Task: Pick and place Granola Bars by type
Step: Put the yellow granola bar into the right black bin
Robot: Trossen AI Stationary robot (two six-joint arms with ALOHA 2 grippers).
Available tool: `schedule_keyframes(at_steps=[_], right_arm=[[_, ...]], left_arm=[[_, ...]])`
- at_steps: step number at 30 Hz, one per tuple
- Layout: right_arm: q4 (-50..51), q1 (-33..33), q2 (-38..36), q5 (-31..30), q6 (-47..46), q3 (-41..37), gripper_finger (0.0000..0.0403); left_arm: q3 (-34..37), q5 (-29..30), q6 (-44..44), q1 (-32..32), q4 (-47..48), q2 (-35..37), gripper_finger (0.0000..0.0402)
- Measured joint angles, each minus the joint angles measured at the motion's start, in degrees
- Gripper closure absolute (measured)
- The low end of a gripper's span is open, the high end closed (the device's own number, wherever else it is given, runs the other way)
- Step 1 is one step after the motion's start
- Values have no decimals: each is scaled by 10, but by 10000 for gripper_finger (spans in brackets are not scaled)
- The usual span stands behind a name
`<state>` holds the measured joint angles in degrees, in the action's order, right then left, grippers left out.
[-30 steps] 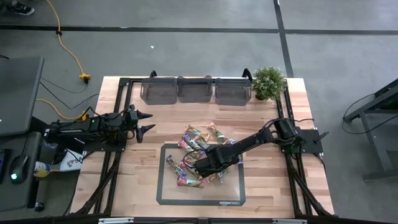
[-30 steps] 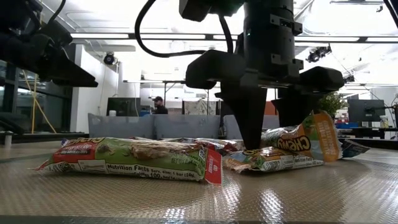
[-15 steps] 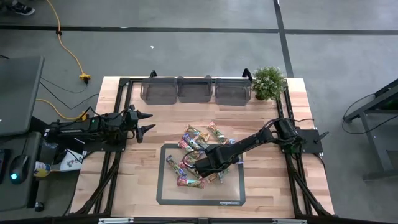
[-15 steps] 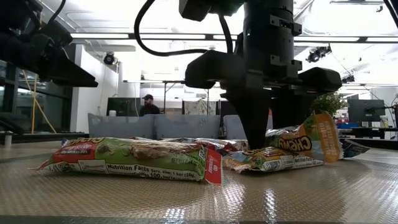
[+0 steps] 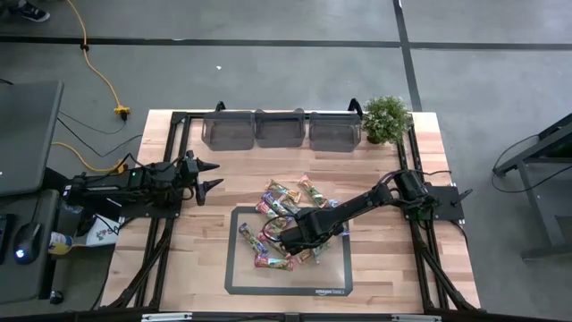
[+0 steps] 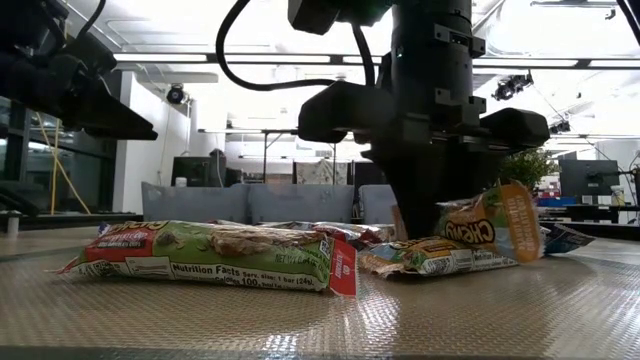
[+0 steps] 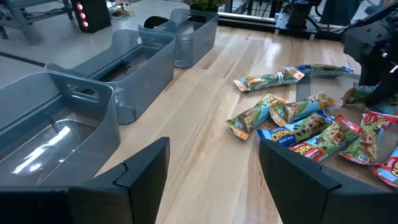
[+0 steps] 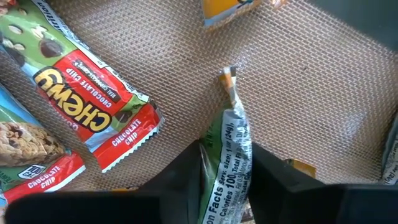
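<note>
- My left gripper (image 5: 207,175) is waiting over bare table left of the pile, fingers wide apart.
- Bars (image 5: 288,220) are lying heaped mid-table, mostly on the mat (image 5: 234,268).
- My right gripper (image 8: 225,163) is pinching a green bar (image 8: 231,140) edge-on; I'm still closing my fingers, to lift it straight up, clearing neighbours before heading for the bins (image 5: 281,129).

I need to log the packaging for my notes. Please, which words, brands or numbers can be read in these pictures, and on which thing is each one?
"CHEWY", "CHOCOLATE CHIP": red chocolate chip bar, right wrist view.
"CHOCOLATE CHIP": second red bar.
"...on Facts", "100": green-edged bar between the right gripper fingers.
"Nutrition Facts", "100": long green and red bar, low view.
"CHEW...": orange bar.
"amazon basics": mat, barely legible.
Other wrappers: too small.
</note>
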<state>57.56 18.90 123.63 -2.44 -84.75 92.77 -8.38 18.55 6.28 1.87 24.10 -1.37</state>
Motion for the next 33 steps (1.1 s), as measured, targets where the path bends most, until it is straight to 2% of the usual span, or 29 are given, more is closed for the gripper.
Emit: schedule_keyframes(at_steps=[9,20,25,33], right_arm=[[0,0,0,8,6,1,349],[0,0,-28,10,13,1,355],[-2,0,-72,-28,13,2,356],[-52,0,-156,-138,45,2,358]], left_arm=[[0,0,0,0,0,0,159],[0,0,0,0,0,0,159],[0,0,0,0,0,0,159],[0,0,0,0,0,0,159]])
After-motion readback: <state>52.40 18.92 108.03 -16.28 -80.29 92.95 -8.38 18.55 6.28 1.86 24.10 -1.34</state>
